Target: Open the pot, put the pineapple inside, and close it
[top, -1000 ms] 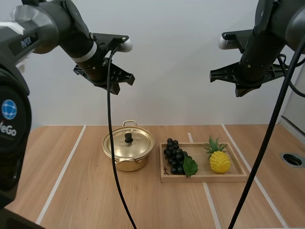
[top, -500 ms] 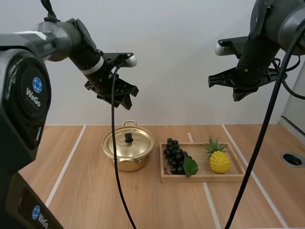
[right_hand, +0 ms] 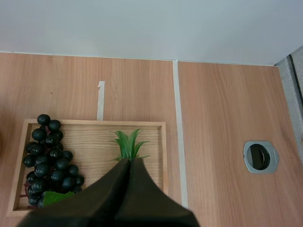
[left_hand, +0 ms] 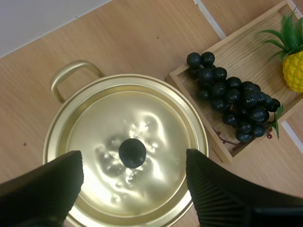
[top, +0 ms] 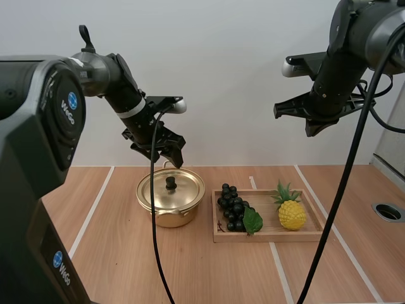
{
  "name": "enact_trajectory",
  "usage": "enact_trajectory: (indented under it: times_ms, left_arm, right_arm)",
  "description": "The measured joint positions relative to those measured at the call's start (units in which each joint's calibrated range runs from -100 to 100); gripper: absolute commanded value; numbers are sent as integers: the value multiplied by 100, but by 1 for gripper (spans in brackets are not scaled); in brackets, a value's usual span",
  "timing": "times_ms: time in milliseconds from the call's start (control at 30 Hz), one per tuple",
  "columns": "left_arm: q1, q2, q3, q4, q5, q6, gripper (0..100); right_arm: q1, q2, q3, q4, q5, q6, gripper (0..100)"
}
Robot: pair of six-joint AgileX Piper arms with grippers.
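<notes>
Over the pot lid (left_hand: 156, 123), left hand (left_hand: 133, 161) hovers spread wide; right hand (right_hand: 129, 163), pressed together, hangs above the pineapple (top: 292, 214).

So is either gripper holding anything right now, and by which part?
Nothing is held. The left gripper hangs open above the lid knob; the right gripper is shut on nothing above the pineapple.

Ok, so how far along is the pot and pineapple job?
Nothing is finished: the lid is on the pot, and the pineapple sits in the wooden tray beside the grapes. In hand: the left gripper hangs open over the lid's knob; the right gripper, shut, hangs over the tray. Remaining: lift the lid, load the pineapple, close up.
</notes>
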Motion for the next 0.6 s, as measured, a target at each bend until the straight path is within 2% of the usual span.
enact_trajectory:
  times_ms: [233,367,600]
  left_arm:
    - [-311,287,0,786,11,-253,100]
    - [-325,370,0,1090,11,-386,100]
    - [-333,525,0,1132,0,-397,100]
  right_arm:
    - [0,0,0,12,0,-34,0]
    - [0,0,0,12,0,-46,0]
    - [0,0,0,22,0,-64,0]
